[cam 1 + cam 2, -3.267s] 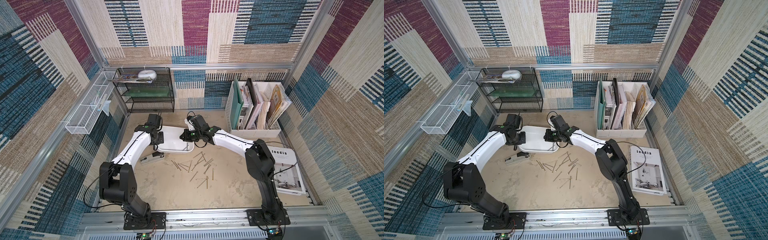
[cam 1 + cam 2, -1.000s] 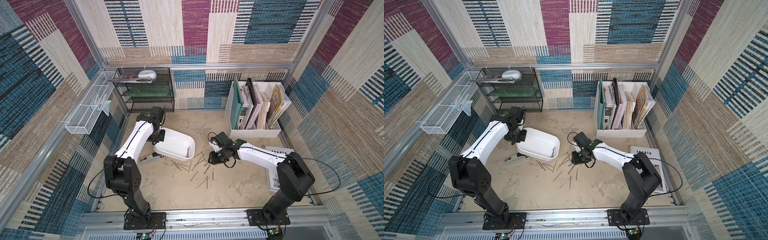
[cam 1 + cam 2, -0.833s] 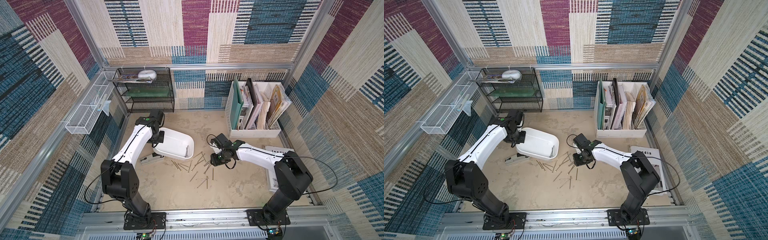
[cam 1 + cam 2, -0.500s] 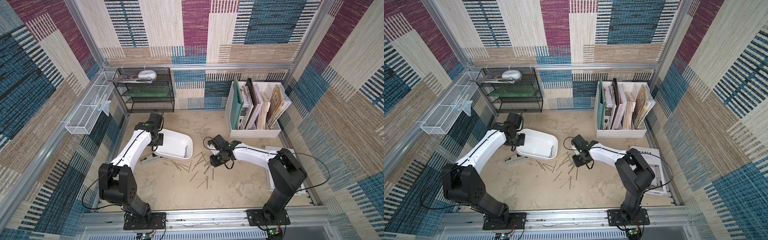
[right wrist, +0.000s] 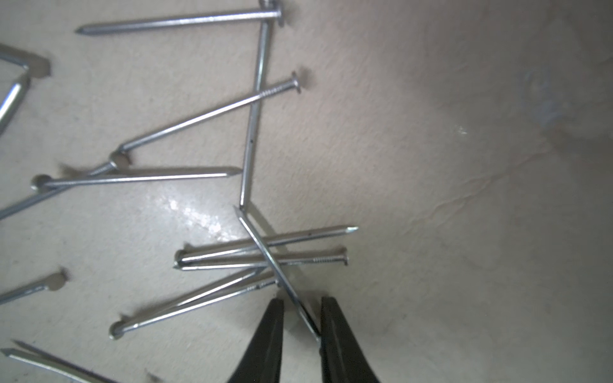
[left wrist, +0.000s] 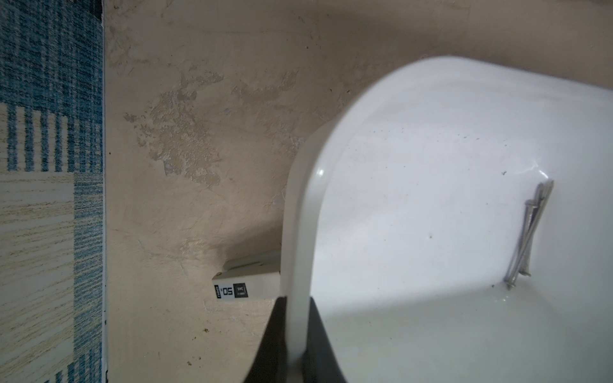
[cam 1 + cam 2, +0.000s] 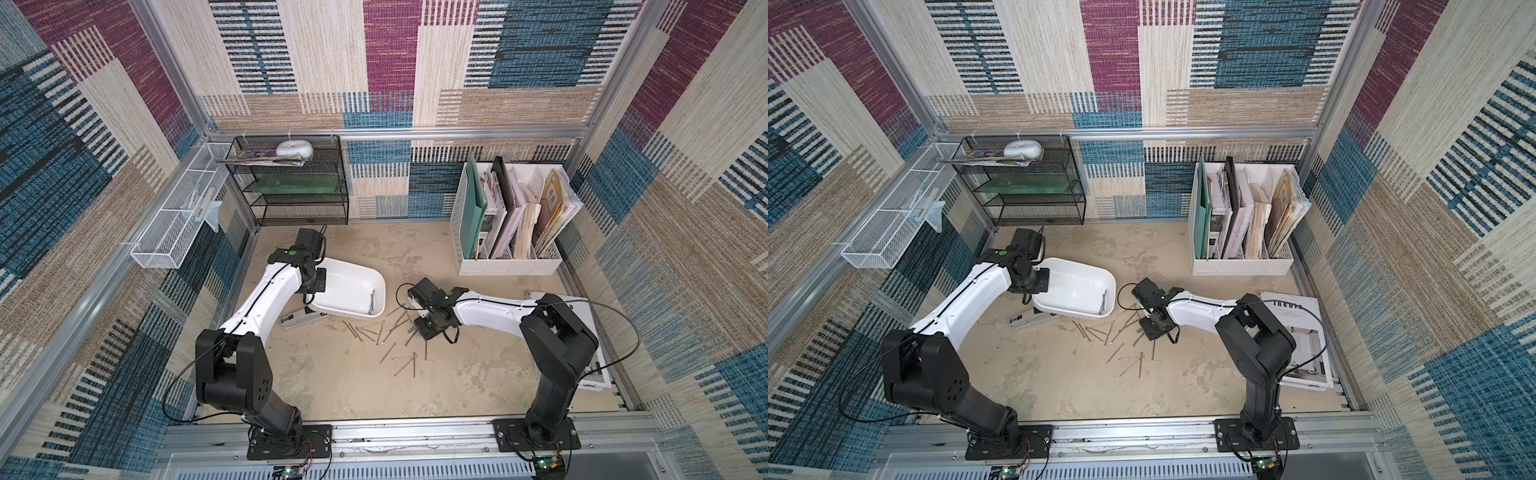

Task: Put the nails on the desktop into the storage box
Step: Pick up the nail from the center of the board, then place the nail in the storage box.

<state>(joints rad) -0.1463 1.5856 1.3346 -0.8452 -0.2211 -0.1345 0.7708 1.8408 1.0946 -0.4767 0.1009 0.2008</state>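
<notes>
Steel nail point(image 5: 252, 232) slants between the right gripper's point(image 5: 302, 300) close-set jaws, touching one; whether it is pinched, I cannot tell. More nails point(image 7: 368, 332) lie on the bench point(image 7: 332, 386) just left, in front of the tilted box point(image 6: 431, 149), whose rim the left gripper point(image 6: 295, 298) clamps. From above, the wrist point(image 7: 434, 320) hides the jaws.

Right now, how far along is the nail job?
Early. Done: a few nails lie in the box. In hand: left gripper clamps the box rim; right gripper straddles one nail, jaws not closed. Left: most of the pile on the desktop.
</notes>
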